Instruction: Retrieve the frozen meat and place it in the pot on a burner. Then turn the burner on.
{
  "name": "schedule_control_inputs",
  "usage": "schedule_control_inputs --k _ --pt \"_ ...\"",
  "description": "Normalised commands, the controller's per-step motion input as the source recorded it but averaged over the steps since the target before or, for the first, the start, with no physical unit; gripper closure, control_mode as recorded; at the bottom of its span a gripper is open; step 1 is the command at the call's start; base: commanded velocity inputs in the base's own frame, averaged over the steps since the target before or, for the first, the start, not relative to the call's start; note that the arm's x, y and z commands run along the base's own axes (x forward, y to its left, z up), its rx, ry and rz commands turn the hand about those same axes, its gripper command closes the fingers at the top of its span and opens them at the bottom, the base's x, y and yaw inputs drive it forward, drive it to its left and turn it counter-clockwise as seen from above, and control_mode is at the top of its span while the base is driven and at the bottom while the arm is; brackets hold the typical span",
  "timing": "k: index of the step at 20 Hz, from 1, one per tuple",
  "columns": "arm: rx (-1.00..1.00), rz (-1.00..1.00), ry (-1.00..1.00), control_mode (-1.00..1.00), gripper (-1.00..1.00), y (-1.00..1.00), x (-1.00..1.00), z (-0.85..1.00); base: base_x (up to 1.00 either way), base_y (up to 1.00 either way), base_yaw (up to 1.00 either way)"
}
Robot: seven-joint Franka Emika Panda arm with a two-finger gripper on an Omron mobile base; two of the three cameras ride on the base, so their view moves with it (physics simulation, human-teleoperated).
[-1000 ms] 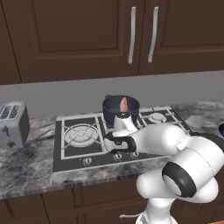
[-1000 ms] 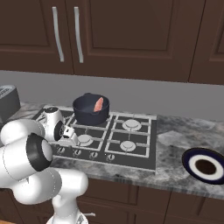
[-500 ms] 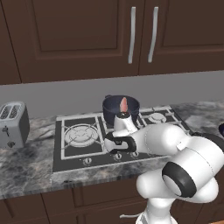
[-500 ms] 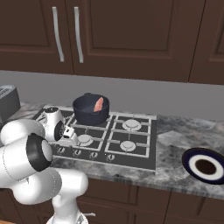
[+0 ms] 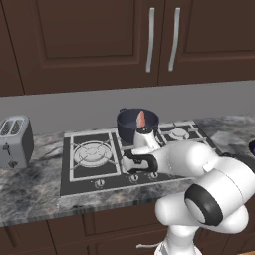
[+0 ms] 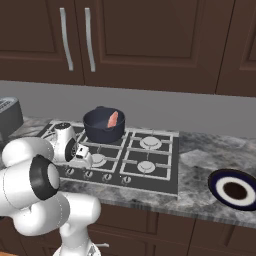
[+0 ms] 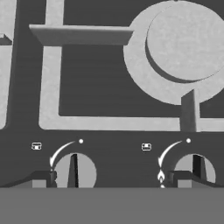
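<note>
The dark grey-blue pot (image 5: 130, 127) (image 6: 102, 128) stands on a rear burner of the cooktop. The pinkish frozen meat (image 5: 141, 118) (image 6: 113, 119) leans inside it. My gripper (image 5: 130, 168) (image 6: 84, 156) (image 7: 110, 178) hangs low over the cooktop's front edge, just above the row of knobs, and it is open with nothing held. In the hand view the left fingertip (image 7: 41, 178) and the right fingertip (image 7: 180, 177) stand wide apart. One knob (image 7: 74, 173) lies between them, and a second knob (image 7: 195, 169) sits just outside the right fingertip.
A front burner cap (image 7: 186, 43) and its grate bars (image 7: 81, 35) lie just beyond the knobs. A toaster (image 5: 14, 142) stands left of the cooktop. A dark plate with a white ring (image 6: 234, 190) rests on the counter at the right. Cabinet doors hang above.
</note>
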Motion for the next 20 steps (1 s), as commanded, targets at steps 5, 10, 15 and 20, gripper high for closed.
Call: schedule_control_inputs --k 5,10,15,20 --pt "0.00 0.00 0.00 -1.00 -1.00 -0.28 0.00 0.00 0.00 0.00 0.00" --pt "0.00 0.00 0.00 -1.00 -1.00 -0.23 0.00 0.00 0.00 0.00 0.00" --pt "0.00 0.00 0.05 -1.00 -1.00 -0.23 0.00 0.00 0.00 0.00 0.00" --pt "0.00 0.00 0.06 -1.00 -1.00 -0.38 0.04 0.00 0.00 0.00 0.00"
